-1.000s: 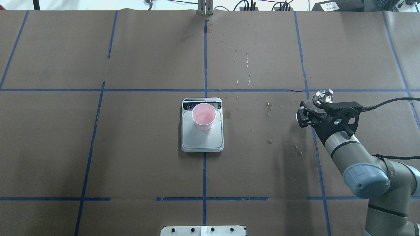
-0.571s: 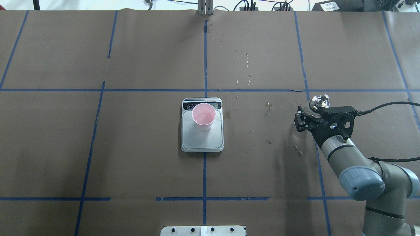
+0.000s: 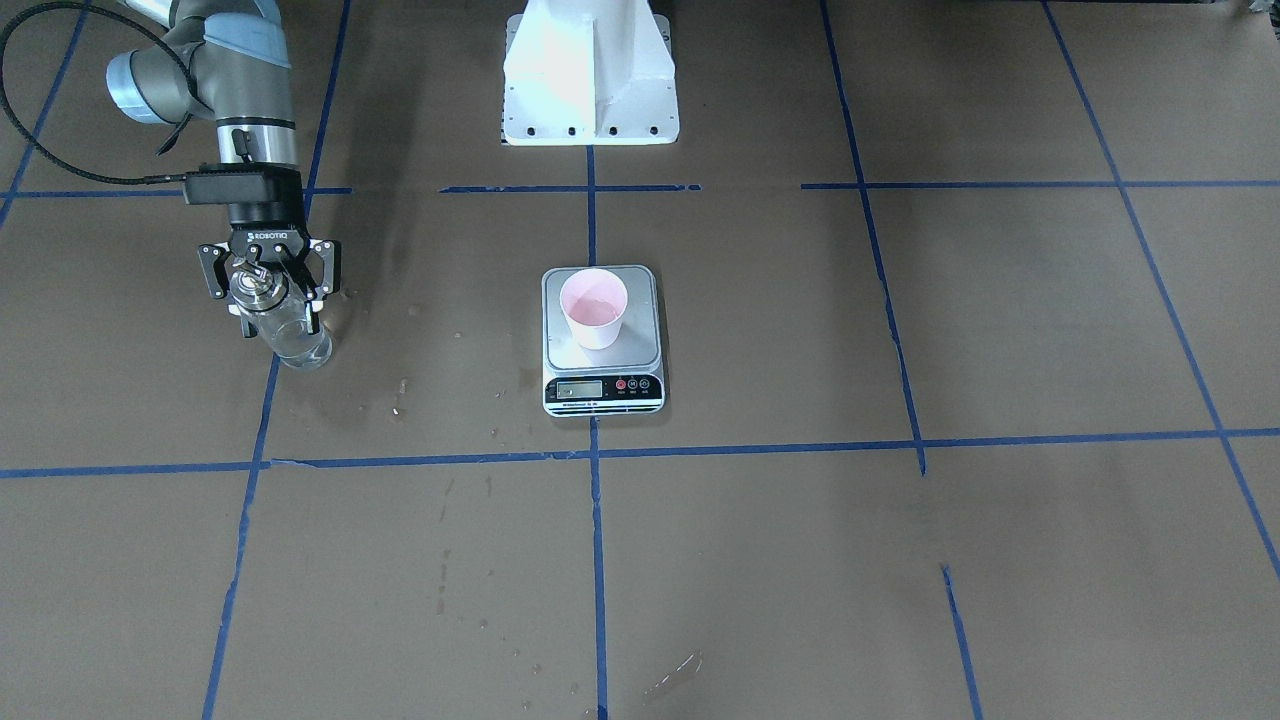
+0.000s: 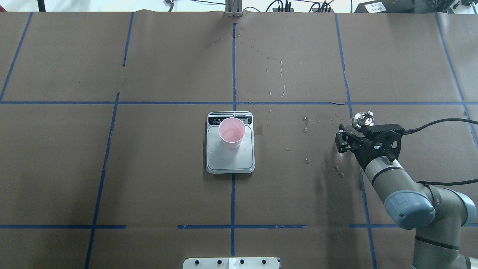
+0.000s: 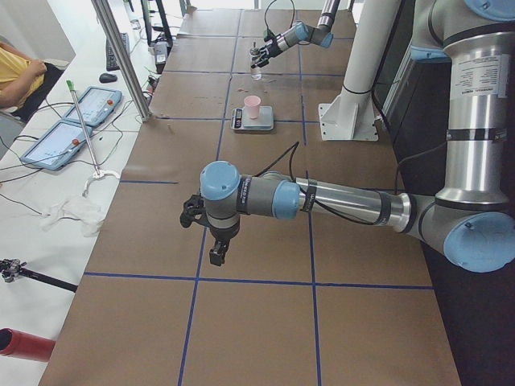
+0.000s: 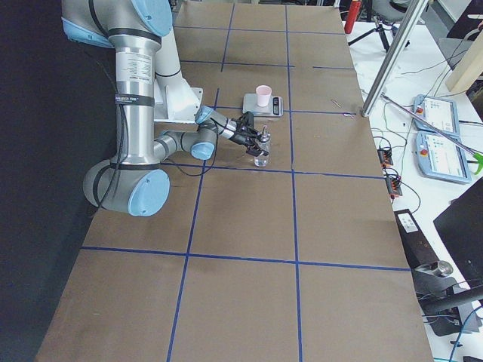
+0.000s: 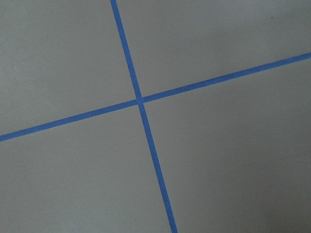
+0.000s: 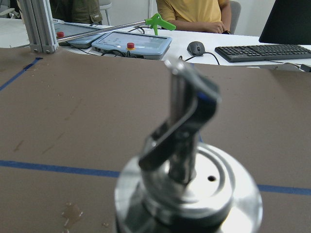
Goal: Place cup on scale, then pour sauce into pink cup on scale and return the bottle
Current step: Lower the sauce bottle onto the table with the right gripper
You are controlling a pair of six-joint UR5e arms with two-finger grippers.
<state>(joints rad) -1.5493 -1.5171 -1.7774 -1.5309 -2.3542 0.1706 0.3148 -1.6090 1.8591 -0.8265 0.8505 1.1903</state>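
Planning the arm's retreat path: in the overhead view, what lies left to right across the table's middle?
The scale with the cup on it → spilled droplets → bottle held in the right gripper.

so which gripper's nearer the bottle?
Right. The right gripper is around the bottle; the left gripper hangs far off, on the scale's other side.

Blue tape lines (image 4: pixel 233 67) cross the brown table cover (image 4: pixel 168 56), which has wet spots (image 4: pixel 307 161) right of centre.
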